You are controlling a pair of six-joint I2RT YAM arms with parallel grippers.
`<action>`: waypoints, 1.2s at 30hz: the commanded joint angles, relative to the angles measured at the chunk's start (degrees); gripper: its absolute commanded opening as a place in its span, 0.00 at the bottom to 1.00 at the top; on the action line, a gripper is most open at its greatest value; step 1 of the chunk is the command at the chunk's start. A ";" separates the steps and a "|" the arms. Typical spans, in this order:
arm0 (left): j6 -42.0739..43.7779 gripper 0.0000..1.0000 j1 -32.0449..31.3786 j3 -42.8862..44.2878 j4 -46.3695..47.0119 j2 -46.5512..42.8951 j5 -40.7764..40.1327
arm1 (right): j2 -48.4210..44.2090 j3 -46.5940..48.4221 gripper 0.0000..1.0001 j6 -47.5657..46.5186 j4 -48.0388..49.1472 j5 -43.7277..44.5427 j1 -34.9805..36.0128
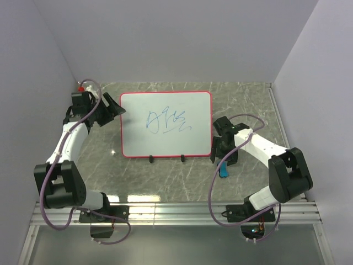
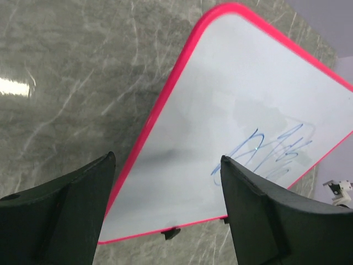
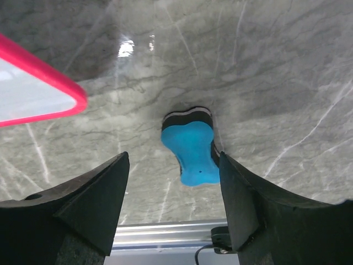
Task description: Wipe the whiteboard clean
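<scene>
The whiteboard (image 1: 165,124), white with a red-pink frame and blue scribbles (image 1: 168,121), stands leaning back mid-table with two black feet on its near edge. It also shows in the left wrist view (image 2: 220,127), and one corner shows in the right wrist view (image 3: 38,83). My left gripper (image 1: 113,107) is open and empty, over the board's left edge. A blue eraser (image 3: 192,149) with a black underside lies on the table right of the board's near right corner (image 1: 224,171). My right gripper (image 1: 220,146) is open and empty just above it, the eraser beside the right finger.
The table is grey marble (image 1: 165,176). An aluminium rail (image 1: 176,212) runs along the near edge. White walls close in the left, back and right. A small red object (image 1: 81,87) sits at the back left corner.
</scene>
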 commanded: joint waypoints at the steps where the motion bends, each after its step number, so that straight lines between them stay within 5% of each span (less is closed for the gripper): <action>1: -2.81 0.82 -0.02 -3.41 1.82 -4.59 0.99 | -0.09 -1.40 0.73 -1.05 -0.13 1.98 0.31; 8: -2.99 0.82 -0.10 -4.38 -1.51 -8.72 -0.15 | 1.40 -2.11 0.69 -0.61 0.57 1.63 0.58; 20: -4.04 0.82 -0.28 -7.72 -4.07 -15.40 -1.90 | 4.92 -3.78 0.47 -1.40 2.86 0.75 1.02; 29: -0.53 0.78 -0.28 -11.93 -0.04 -15.84 3.45 | 3.87 -1.15 0.00 -1.84 0.32 0.31 1.37; 36: 5.61 0.78 0.25 -14.58 7.35 -15.76 9.07 | 0.27 6.50 0.00 -1.75 -4.51 -1.19 1.46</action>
